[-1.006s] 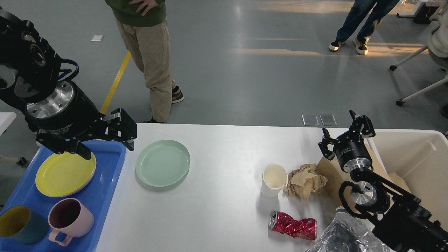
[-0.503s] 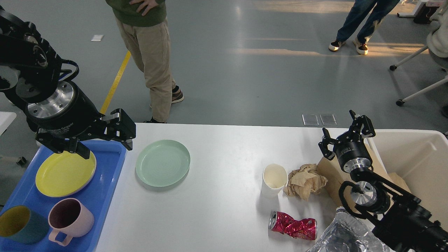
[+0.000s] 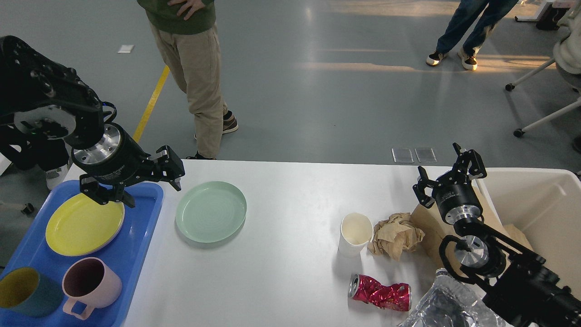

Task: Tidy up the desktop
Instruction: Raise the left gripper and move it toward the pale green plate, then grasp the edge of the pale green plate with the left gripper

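So the worktop fills the lower middle of my head view, white and wide, and I judge the tidying is only partly done. On the left, partly over its edge, lies the blue tray, and it already holds a yellow plate, a pink mug and a teal cup. These look sorted to me.

What is left on the bare surface: a green plate just beside the tray, then on the right side a white paper cup, a crumpled brown paper touching or almost touching the cup, and a crushed red can nearer to me. A piece of foil lies at the lower right, partly hidden by my right arm. The beige bin stands at the right end, with some brown paper against its wall.

My left pincer hangs above the tray's far corner, fingers apart and holding nothing, near the green plate. My right pincer stands over the bin's left wall, also apart and empty.

I think the green plate belongs on the tray and the rubbish in the bin, so most of the work remains.
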